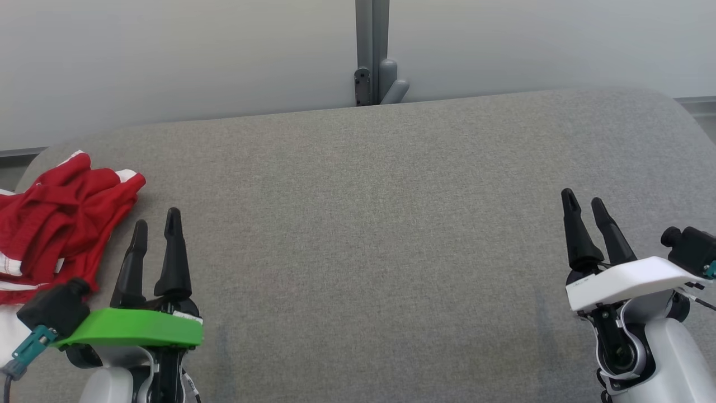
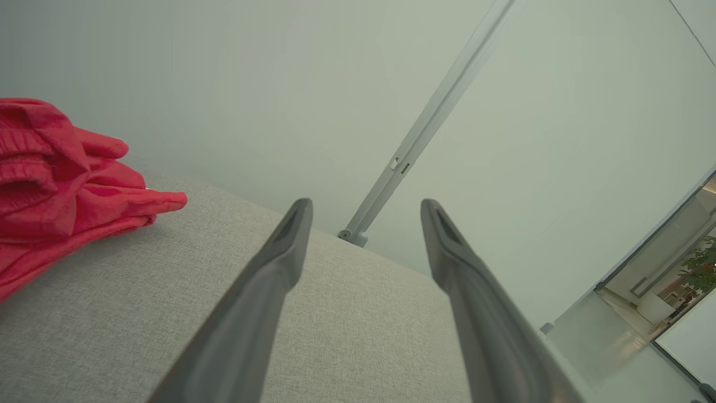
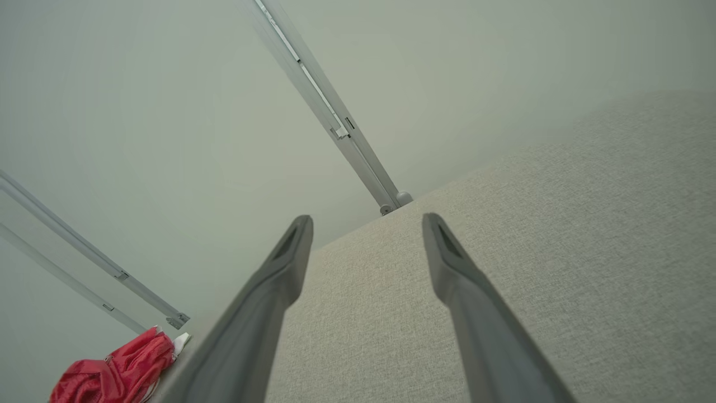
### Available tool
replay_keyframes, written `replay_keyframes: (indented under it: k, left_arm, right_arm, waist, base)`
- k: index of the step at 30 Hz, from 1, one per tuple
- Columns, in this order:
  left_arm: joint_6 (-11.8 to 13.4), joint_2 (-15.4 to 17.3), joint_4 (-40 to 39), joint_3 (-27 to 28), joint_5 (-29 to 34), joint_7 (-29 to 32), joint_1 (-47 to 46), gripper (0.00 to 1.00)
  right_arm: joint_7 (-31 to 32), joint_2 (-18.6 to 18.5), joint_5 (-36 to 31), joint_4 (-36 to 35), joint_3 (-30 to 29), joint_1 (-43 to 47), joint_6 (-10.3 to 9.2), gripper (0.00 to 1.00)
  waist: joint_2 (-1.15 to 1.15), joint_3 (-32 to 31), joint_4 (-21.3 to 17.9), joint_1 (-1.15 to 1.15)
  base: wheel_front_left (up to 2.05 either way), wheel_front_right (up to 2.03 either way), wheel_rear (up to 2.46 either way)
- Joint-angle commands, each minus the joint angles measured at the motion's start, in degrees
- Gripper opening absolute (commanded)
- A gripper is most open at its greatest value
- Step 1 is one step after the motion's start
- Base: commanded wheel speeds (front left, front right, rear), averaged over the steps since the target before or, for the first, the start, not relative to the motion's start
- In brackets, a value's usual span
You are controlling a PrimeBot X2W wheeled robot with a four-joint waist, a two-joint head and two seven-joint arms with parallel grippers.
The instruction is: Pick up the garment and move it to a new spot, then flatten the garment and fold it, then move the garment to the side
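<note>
A red garment [image 1: 59,221] with white trim lies crumpled at the far left edge of the grey fabric surface [image 1: 369,224]. The left wrist view has the garment [image 2: 61,184] at its left side, and the right wrist view has it [image 3: 117,372] small in the lower left corner. My left gripper [image 1: 155,225] stands open just right of the garment, apart from it, with nothing between its fingers. My right gripper [image 1: 584,202] stands open at the right side of the surface, far from the garment and holding nothing.
A pale wall runs behind the surface, with a grey metal post [image 1: 372,53] and a bracket at its foot near the back edge. The surface's rounded corners fall away at the back left and back right.
</note>
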Motion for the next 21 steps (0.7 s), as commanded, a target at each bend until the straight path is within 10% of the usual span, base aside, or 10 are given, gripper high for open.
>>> replay_keyframes:
  k: [1,21]
  left_arm:
    - [0.19,0.76,-0.53,-0.32,1.62,-0.58,-1.63,1.0]
    - [1.54,2.26,1.46,-2.98,13.97,-2.37,-0.98,1.0]
  right_arm:
    - [-0.66,-0.48,-1.84,-0.97,0.21,-1.49,0.02,1.0]
    - [-4.38,-0.88,-16.11,2.56,1.71,-1.59,0.03,1.0]
  waist:
    - [0.0,0.01,-0.02,0.0]
    - [0.0,0.33,0.13,0.0]
  base:
    - [0.0,0.0,0.0]
    - [0.0,0.0,0.0]
